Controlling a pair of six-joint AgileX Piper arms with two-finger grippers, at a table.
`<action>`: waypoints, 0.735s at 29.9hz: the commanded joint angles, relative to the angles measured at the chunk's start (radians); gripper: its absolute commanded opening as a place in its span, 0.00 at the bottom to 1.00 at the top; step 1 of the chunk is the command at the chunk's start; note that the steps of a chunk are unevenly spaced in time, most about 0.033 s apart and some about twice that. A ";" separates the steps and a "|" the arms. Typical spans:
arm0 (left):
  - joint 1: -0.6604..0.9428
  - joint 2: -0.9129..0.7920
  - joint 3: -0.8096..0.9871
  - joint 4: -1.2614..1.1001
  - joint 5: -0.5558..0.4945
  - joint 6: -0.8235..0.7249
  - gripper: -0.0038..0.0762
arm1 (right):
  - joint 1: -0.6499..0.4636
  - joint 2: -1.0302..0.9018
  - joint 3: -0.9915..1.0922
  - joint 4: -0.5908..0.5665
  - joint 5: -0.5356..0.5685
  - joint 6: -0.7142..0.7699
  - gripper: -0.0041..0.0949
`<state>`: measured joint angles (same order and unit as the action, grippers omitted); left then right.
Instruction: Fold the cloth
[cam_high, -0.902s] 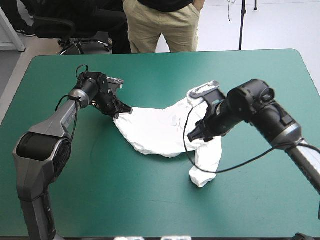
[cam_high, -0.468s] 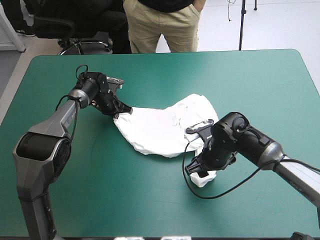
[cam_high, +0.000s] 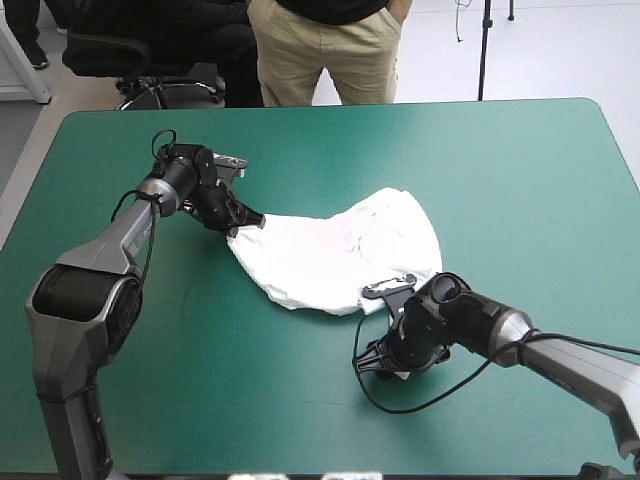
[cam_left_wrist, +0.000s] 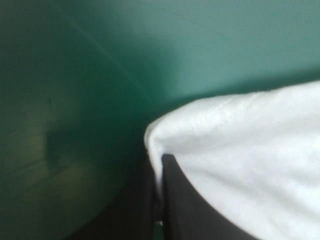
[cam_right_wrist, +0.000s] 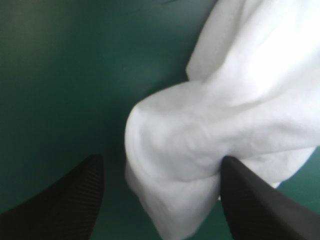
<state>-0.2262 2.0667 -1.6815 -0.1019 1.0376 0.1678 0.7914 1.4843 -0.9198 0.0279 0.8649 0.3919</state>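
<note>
Two pincers on one T-shirt, white and short-sleeved, lying as a crumpled, curved heap near the middle of the teal-green tabletop. Not yet spread flat, no fold made.

At the T-shirt's left tip: left pincer, down low on the tabletop, black fingers all but together and clamped on a doubled hem of the cloth. Drawn to a point where gripped.

Across the T-shirt's middle: wrinkled and layered, with the far right part rounded and bunched.

At the T-shirt's near right end: right pincer, also down at the tabletop, fingers wide apart, straddling a thick rumpled tail of cloth. Touching the inner face of one finger, by the look of the wrist view, and clear of the other. No hold taken.

Judged as the step before any folding: getting a second grip so as to stretch the T-shirt out. Calls next for bringing the right fingers together on that tail, deep enough to catch the fabric and not just an outer wrinkle, then drawing away from the T-shirt's left tip to flatten it. Hard to tell whether a sleeve or a hem corner sits in the gap. Likely to leave the T-shirt twisted if pinched through several layers.
</note>
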 joint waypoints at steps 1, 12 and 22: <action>-0.003 -0.034 -0.016 -0.031 0.021 -0.001 0.03 | 0.002 0.006 0.002 -0.014 -0.062 0.014 0.67; -0.003 -0.034 -0.016 -0.050 0.017 -0.009 0.03 | 0.002 0.082 0.000 -0.050 -0.080 -0.011 0.04; -0.003 -0.223 -0.020 -0.053 0.029 -0.017 0.03 | -0.013 -0.133 -0.185 -0.331 0.093 0.034 0.02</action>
<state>-0.2262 1.9973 -1.6763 -0.1320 1.0659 0.1644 0.7905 1.4546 -1.0107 -0.1776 0.9226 0.4071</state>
